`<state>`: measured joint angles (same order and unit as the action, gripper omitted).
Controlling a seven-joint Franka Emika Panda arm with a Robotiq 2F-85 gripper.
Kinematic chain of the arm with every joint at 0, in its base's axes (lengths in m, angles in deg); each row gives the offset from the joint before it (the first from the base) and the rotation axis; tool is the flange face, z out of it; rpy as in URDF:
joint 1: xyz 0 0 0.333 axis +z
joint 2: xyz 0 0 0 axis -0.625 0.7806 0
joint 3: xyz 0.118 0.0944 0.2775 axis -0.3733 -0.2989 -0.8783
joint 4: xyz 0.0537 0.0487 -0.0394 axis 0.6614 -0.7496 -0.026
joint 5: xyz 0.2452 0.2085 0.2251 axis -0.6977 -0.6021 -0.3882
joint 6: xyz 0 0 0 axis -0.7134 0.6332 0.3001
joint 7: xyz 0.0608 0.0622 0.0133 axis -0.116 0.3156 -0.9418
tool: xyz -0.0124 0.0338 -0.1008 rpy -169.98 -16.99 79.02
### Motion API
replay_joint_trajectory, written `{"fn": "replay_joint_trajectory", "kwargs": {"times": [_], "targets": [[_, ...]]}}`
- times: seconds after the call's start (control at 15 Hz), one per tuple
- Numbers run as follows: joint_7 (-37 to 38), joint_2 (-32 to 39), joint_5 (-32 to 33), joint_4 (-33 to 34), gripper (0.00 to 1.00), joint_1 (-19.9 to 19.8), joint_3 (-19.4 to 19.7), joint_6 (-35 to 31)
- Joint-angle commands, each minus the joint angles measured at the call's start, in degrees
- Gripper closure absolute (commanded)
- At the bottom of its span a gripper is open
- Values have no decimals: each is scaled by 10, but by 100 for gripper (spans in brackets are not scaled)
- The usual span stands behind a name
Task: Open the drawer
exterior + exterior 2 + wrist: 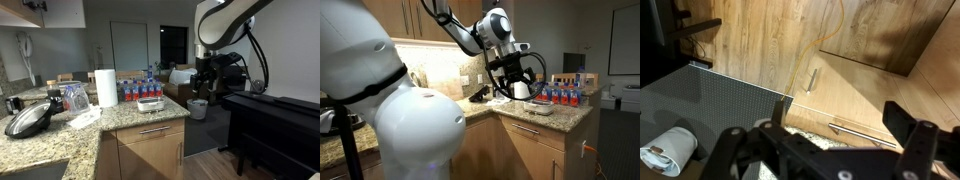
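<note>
The drawer (152, 131) is a shallow light-brown wooden front with a silver bar handle, just under the granite counter (120, 118). It looks closed, and nothing of its inside shows. It also shows in an exterior view (545, 141) and in the wrist view (855, 118), where the bar handle lies between my fingers. My gripper (207, 76) hangs in the air off the counter's corner, higher than the drawer. It shows too in an exterior view (506, 82). In the wrist view my gripper (835, 112) is open and empty.
A paper towel roll (105, 87), water bottles (140, 88) and a black pan (30, 118) stand on the counter. A black piano (270, 115) and a small bin (197, 108) stand near the arm. Taller cabinet doors (870, 40) and a grey rug (720, 110) lie below.
</note>
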<state>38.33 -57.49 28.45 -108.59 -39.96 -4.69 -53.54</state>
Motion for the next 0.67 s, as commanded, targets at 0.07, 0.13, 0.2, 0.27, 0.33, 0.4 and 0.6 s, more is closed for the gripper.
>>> {"fn": "replay_joint_trajectory", "kwargs": {"times": [0.07, 0.13, 0.2, 0.27, 0.33, 0.4, 0.6], "targets": [[3, 1, 4, 1, 0, 8, 7, 2], [3, 1, 4, 1, 0, 8, 7, 2], [14, 2, 12, 3, 0, 5, 1, 2], [18, 4, 15, 5, 0, 4, -2, 0], [24, 7, 21, 7, 0, 3, -8, -3], [26, 9, 24, 10, 0, 2, -11, -3], [35, 16, 42, 23, 0, 3, -26, 4]]}}
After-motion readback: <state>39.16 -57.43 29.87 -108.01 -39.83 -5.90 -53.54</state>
